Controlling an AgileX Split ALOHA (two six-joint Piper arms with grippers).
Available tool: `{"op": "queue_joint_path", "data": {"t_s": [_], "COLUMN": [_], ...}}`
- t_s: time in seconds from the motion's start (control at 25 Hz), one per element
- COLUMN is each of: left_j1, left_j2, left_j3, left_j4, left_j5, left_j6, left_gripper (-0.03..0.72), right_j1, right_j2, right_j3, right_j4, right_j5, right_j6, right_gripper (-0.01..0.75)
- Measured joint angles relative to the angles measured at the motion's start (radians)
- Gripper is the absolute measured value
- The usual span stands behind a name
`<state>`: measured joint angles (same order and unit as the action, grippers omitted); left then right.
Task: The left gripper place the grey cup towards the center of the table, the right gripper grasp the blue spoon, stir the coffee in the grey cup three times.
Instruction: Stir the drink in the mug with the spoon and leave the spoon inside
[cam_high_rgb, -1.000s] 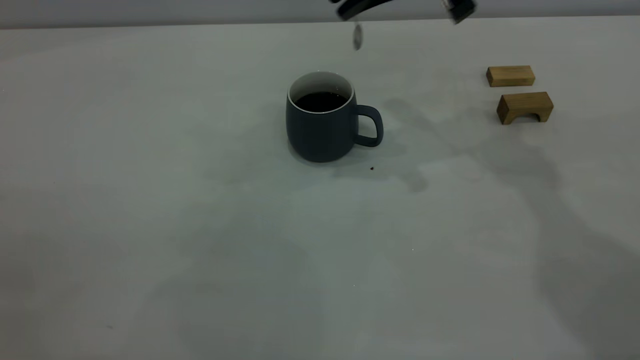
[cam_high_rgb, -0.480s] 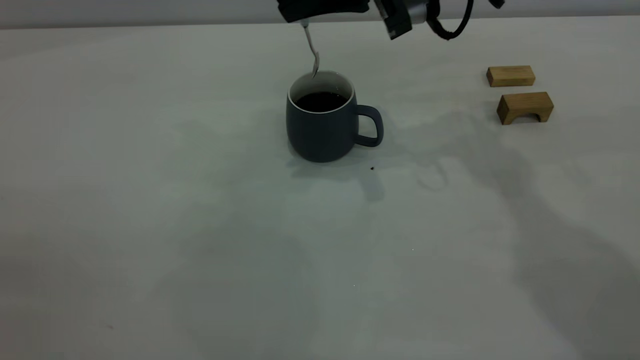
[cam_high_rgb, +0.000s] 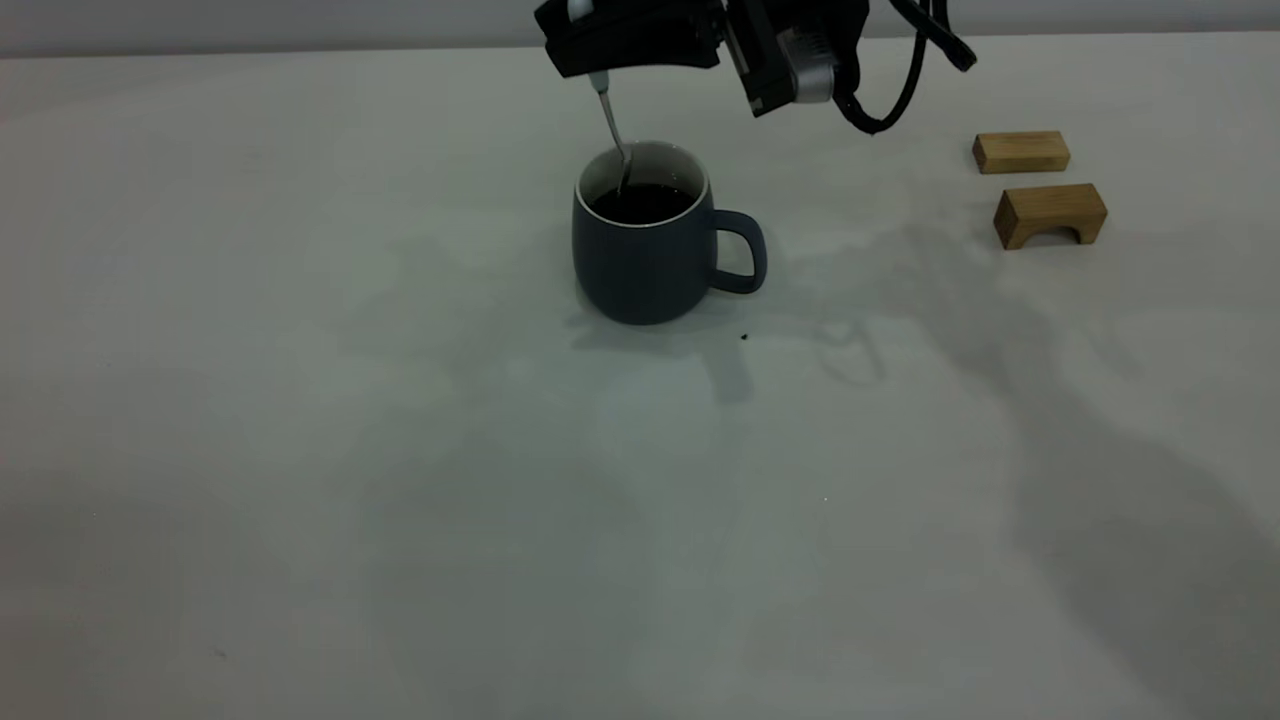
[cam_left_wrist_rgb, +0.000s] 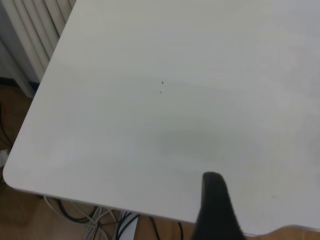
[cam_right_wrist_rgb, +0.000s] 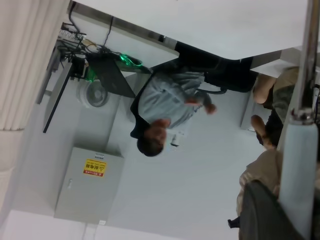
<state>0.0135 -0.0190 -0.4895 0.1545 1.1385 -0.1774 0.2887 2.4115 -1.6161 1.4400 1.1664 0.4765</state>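
Right end effector (cam_high_rgb: 598, 72) clamped on blue spoon (cam_high_rgb: 612, 130) by its handle; slim, stiff, light, likely slippery; bowl dipping into grey cup (cam_high_rgb: 645, 245).

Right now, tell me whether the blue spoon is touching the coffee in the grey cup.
Touching. In the exterior view the blue spoon, held by the right gripper, slants inside the grey cup, its tip meeting the coffee.
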Motion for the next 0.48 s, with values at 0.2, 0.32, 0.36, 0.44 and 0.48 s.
{"op": "queue_joint_path", "data": {"t_s": [0.2, 0.32, 0.36, 0.44, 0.48], "left_j1": [0.000, 0.000, 0.000, 0.000, 0.000], "left_j2": [0.000, 0.000, 0.000, 0.000, 0.000], "left_j3": [0.000, 0.000, 0.000, 0.000, 0.000], "left_j4": [0.000, 0.000, 0.000, 0.000, 0.000], "left_j5": [0.000, 0.000, 0.000, 0.000, 0.000], "left_j6": [0.000, 0.000, 0.000, 0.000, 0.000], "left_gripper": [0.583, 0.583, 0.583, 0.583, 0.583], "right_j1": [-0.003, -0.004, -0.005, -0.005, -0.005], "right_j2": [0.000, 0.000, 0.000, 0.000, 0.000], "right_j3": [0.000, 0.000, 0.000, 0.000, 0.000], "right_j4": [0.000, 0.001, 0.002, 0.007, 0.012], "right_j5": [0.000, 0.000, 0.000, 0.000, 0.000], "right_j6": [-0.026, -0.034, -0.034, -0.034, -0.034], "right_gripper": [0.131, 0.131, 0.131, 0.129, 0.130]}}
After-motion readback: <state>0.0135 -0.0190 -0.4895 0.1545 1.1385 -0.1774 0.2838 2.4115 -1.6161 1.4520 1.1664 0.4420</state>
